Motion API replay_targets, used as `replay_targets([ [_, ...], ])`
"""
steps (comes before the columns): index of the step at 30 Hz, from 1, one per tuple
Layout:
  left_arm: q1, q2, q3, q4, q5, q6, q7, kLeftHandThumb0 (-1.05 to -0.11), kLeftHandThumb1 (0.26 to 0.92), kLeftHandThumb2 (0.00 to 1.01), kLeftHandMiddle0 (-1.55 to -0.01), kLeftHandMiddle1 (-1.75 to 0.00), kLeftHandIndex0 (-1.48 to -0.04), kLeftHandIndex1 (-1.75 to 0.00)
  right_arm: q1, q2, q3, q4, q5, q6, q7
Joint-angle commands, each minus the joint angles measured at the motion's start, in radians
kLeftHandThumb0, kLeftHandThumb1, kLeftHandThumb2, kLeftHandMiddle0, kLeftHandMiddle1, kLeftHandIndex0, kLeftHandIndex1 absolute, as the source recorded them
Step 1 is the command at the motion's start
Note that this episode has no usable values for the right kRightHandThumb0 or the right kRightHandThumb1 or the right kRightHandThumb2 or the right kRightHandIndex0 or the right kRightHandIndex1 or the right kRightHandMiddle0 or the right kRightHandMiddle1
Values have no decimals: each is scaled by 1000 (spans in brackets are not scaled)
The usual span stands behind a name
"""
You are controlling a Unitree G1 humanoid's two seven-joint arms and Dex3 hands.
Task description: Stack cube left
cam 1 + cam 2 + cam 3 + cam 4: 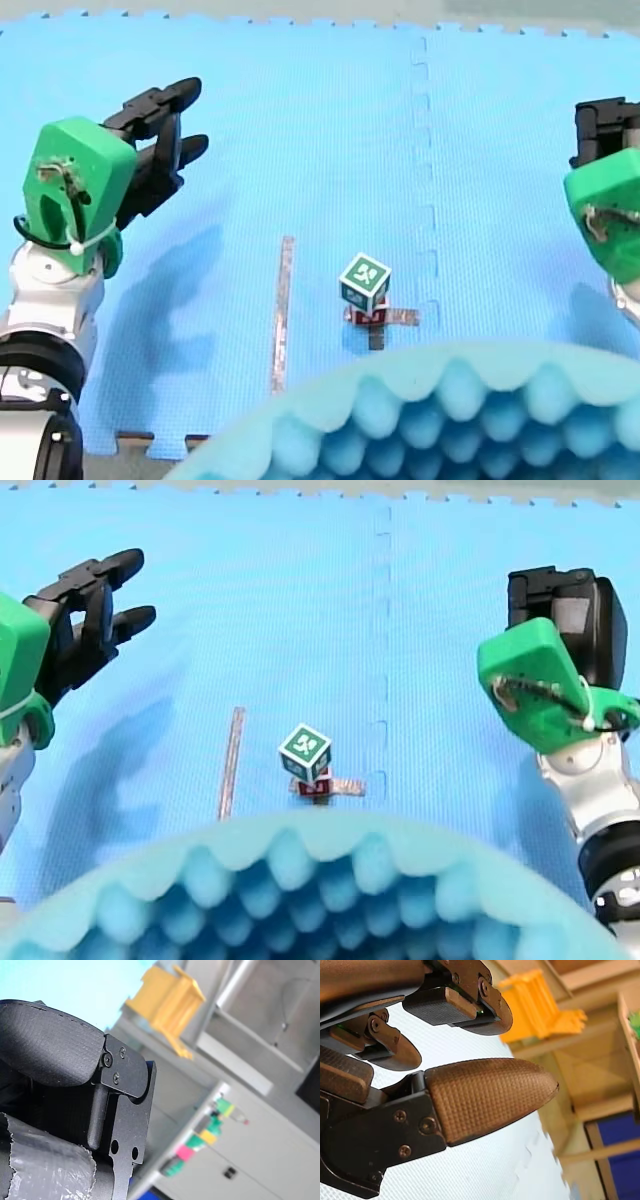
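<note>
Green cube (365, 281) atop red cube (367, 316), blue mat (300, 120)

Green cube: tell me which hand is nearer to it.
Left, narrowly. The left hand is back and left of the green cube; the right hand is back and farther right.

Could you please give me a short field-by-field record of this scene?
surface: blue mat
stack: green cube on top of red cube, turned a little askew
stack place: on a tape cross, right of a tape strip
left hand: open, above the mat's left side, away from the stack
right hand: above the mat's right side, away from the stack
foreground: ridged foam
</note>
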Motion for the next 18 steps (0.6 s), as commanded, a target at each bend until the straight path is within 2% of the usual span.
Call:
replay_targets([
  [1,-26,6,13,9,6,15,13,-1048,921,772,-532,-39,-403,0,-33,6,-4,34,15,16,16],
  [7,-53,1,32,16,22,37,25,-1048,921,775,-545,-38,-405,-2,-59,10,-2,61,30,47,38],
  [12,-60,-4,41,11,32,25,19,-1048,921,774,-554,-37,-413,-5,-54,6,-6,67,41,58,53],
  [18,-70,-15,51,4,32,11,15,-1048,921,775,-557,-32,-420,-7,-51,-5,-10,62,53,45,67],
])
